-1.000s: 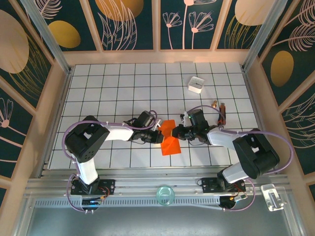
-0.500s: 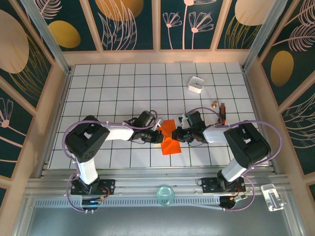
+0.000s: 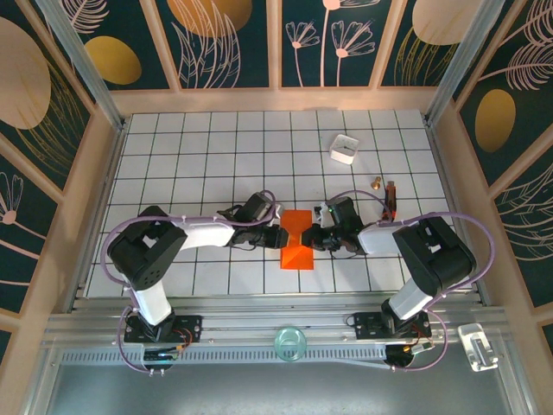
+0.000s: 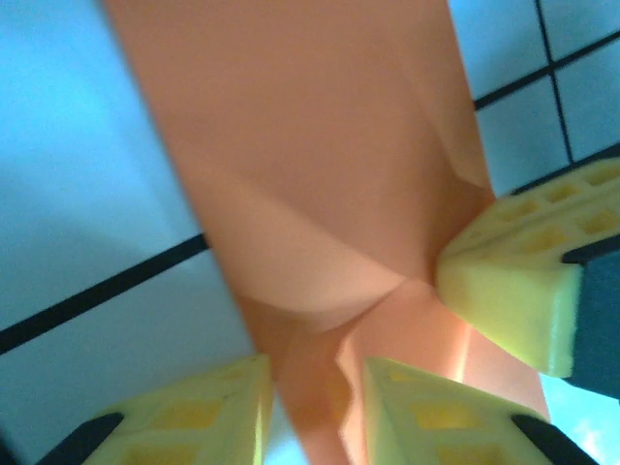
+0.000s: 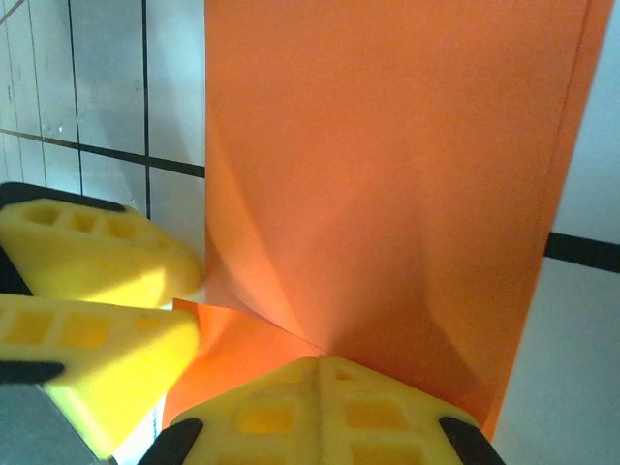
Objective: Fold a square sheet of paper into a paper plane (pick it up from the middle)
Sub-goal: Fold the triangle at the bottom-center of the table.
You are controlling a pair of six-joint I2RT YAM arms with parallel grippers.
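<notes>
The square sheet of paper (image 3: 298,252) is bright orange-red, partly folded and creased, lying on the tiled table between the two grippers. My left gripper (image 3: 279,235) meets it from the left. In the left wrist view its yellow fingers (image 4: 199,412) stand apart, open, with a paper (image 4: 320,165) flap running loosely through the gap at the left gripper (image 4: 315,373). My right gripper (image 3: 314,237) comes from the right. In the right wrist view the right gripper (image 5: 320,366) is shut, pinching the paper (image 5: 387,174) at a crease point. The left gripper's fingers (image 5: 97,262) show parted at that view's left.
A small white box (image 3: 344,148) sits at the back right of the table. Two small objects, one copper-coloured (image 3: 378,182) and one dark (image 3: 391,192), lie behind the right arm. Wooden walls (image 3: 104,173) enclose the tiled floor.
The left gripper's jaws have parted from shut. The paper has shifted and now lies squarer to the grid. The right arm's elbow swung inward earlier and has held since.
</notes>
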